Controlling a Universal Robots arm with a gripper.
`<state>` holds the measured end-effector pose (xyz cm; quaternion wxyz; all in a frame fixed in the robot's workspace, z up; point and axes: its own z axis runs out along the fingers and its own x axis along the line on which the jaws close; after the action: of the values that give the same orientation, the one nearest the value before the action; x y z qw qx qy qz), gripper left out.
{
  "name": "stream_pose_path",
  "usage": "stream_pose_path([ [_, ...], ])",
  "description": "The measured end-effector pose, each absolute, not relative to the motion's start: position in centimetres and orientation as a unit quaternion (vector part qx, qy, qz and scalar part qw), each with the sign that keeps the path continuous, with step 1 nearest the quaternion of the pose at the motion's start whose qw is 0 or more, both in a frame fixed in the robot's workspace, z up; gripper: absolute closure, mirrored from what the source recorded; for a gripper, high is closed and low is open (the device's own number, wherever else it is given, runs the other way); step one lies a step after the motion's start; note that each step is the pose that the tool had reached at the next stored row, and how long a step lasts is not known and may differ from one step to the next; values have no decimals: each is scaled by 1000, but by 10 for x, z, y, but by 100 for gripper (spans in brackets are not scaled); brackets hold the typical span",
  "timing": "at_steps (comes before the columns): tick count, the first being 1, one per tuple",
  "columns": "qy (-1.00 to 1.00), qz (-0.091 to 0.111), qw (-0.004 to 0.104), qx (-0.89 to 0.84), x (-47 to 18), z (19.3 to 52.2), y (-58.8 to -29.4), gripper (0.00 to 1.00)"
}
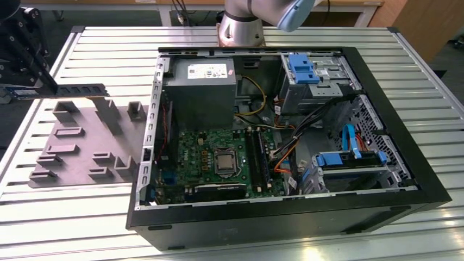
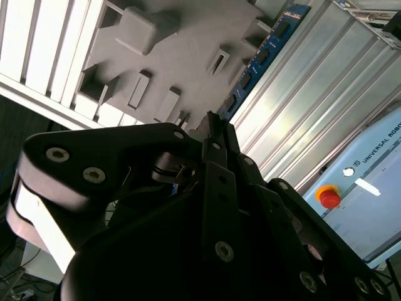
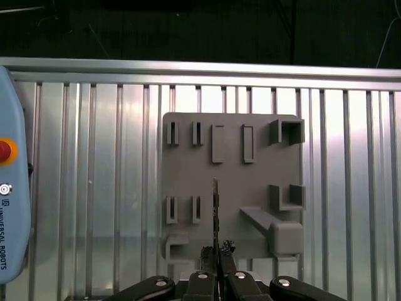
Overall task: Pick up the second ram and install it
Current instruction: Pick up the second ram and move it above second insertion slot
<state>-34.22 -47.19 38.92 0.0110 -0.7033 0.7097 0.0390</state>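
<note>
In the exterior view, my gripper (image 1: 45, 86) hangs at the left above the far edge of the grey holder tray (image 1: 83, 144). It is shut on the middle of the second ram (image 1: 81, 90), a thin stick pointing level toward the case. The second wrist view shows the ram (image 2: 269, 47) as a blue board with dark chips reaching out from the shut fingertips (image 2: 213, 128). The first wrist view shows the ram (image 3: 215, 210) edge-on above the tray (image 3: 232, 182), clamped between the fingers (image 3: 207, 257).
An open black computer case (image 1: 290, 217) lies at the exterior view's right of the tray. It holds the green motherboard (image 1: 210, 157), long black memory slots (image 1: 259, 157), a power supply (image 1: 201, 87) and cables. A pendant with a red button (image 3: 5, 150) lies on the slatted table (image 1: 80, 217).
</note>
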Motion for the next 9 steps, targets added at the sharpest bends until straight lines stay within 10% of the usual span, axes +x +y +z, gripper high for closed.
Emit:
stream_pose_path([
  [9, 710, 39, 11, -703, -336, 389, -472, 86],
])
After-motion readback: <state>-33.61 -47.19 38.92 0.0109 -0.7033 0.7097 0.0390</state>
